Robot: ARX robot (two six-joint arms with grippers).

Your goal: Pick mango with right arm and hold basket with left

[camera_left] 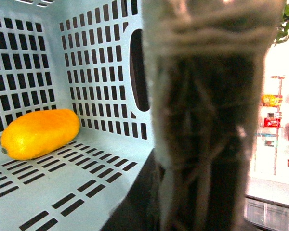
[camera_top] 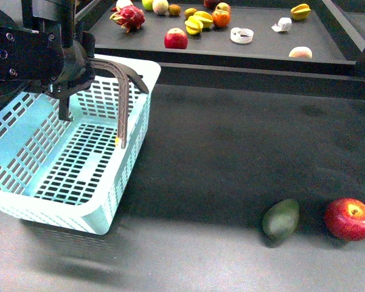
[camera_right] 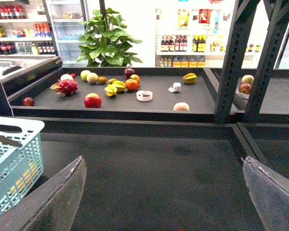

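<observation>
The left gripper sits at the near-left top of the turquoise basket, closed around the two grey-brown swing handles, which arch from its grip and hang down inside the basket. In the left wrist view, a thick dark handle bar fills the middle of the picture, right against the camera. The basket is tilted, its gripper side raised off the dark table.

The mango lies on its side on the basket's slotted floor, tucked into a corner against the slotted wall; it shows clearly only in the left wrist view.

The right gripper is spread wide, its two grey fingers far apart with nothing between them, hovering over bare table beside the basket.

On the table beyond the basket, a dark green avocado-like fruit lies just beside a red apple. On the raised shelf behind the basket rest a dragon fruit, another red apple, yellow starfruits and an orange.
</observation>
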